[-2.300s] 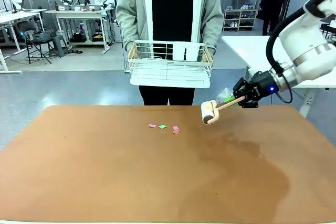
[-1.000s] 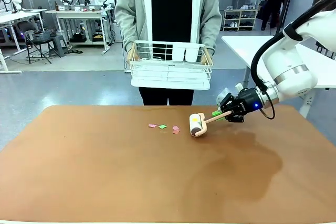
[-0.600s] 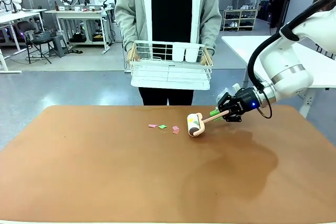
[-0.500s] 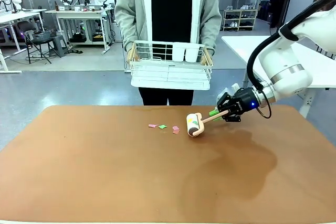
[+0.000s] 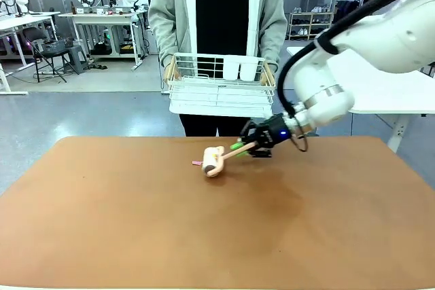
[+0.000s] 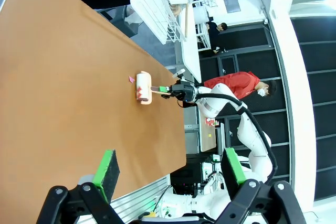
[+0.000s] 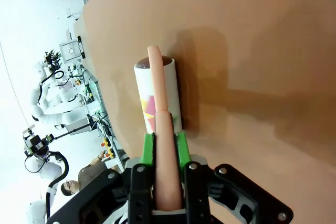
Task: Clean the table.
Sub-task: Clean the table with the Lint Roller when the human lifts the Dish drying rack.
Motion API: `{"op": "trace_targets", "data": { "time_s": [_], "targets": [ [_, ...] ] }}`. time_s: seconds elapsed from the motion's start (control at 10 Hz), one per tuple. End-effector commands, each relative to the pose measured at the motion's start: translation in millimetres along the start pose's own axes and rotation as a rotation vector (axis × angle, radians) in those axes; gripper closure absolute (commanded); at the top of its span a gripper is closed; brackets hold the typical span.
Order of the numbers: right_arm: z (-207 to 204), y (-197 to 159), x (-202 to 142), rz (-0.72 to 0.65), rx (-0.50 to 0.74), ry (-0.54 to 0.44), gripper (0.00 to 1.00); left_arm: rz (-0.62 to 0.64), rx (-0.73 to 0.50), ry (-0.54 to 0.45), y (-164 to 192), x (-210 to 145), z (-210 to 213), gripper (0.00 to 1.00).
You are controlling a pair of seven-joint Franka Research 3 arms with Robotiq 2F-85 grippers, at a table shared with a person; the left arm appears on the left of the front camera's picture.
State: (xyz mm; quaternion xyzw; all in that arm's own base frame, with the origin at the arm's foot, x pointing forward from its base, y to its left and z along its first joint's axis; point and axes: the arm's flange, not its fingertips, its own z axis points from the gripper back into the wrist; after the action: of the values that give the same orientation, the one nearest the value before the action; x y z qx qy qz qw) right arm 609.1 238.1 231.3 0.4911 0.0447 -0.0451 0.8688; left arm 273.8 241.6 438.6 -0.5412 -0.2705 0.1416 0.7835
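Note:
My right gripper [image 5: 253,146] is shut on the pink handle of a lint roller [image 5: 213,161], whose white head rests on the reddish-brown table [image 5: 136,222] near its far edge. One pink paper scrap [image 5: 197,163] lies just left of the head. In the right wrist view the green pads [image 7: 148,148] clamp the handle, and the lint roller [image 7: 157,95] lies flat on the table [image 7: 262,51] with coloured bits stuck to it. My left gripper [image 6: 170,169] hangs open, high above the table [image 6: 63,87], looking at the lint roller [image 6: 143,86] and the pink scrap [image 6: 130,79].
At the far side a person stands holding a white wire rack [image 5: 221,87] with two white cups [image 5: 240,67] in it. A white-topped table [image 5: 380,89] stands to the back right, behind my right arm [image 5: 326,96].
My right arm swept left, rolling the lint roller over the paper scraps. The green scrap and two pink scraps no longer show on the table; one pink scrap remains beside the head.

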Motion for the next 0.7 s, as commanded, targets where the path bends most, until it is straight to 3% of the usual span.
{"op": "trace_targets", "data": {
  "time_s": [0.0,0.3,0.6],
  "targets": [
    [-68.7,-5.2,-13.9,-0.008,-0.070,0.098,0.79,-0.024,-0.031,-0.014,0.8,3.1,3.4,0.00],
    [-119.2,32.3,-37.0,0.063,-0.054,0.112,0.79,-0.024,-0.031,-0.014,0.8,3.1,3.4,0.00],
    [-101.9,51.5,-40.5,0.106,0.005,0.096,0.79,-0.024,-0.031,-0.014,0.8,3.1,3.4,0.00]
  ]
}}
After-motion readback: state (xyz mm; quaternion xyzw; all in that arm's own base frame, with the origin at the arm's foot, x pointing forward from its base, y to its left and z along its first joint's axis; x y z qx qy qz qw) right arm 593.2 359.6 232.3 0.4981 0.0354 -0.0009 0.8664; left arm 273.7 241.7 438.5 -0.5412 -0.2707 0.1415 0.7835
